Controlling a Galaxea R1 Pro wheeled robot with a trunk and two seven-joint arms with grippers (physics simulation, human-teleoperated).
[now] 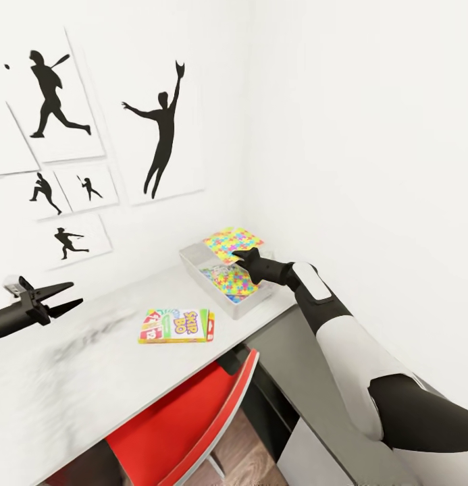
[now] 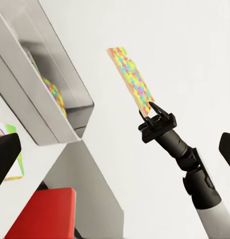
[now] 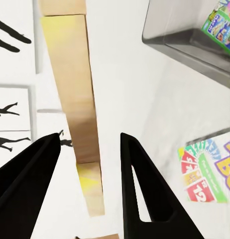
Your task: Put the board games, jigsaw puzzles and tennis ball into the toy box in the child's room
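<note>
The toy box runs off the frame edge, as does the board game

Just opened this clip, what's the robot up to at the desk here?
The right gripper is shut on a jigsaw puzzle, holding the sheet in the air over the far end of the toy box. A second puzzle already lies inside the box. A board game is flat on the table beside the box. The left gripper is open above the table, holding nothing.

Multicolour jigsaw puzzle held above grey toy box — second puzzle inside
</note>
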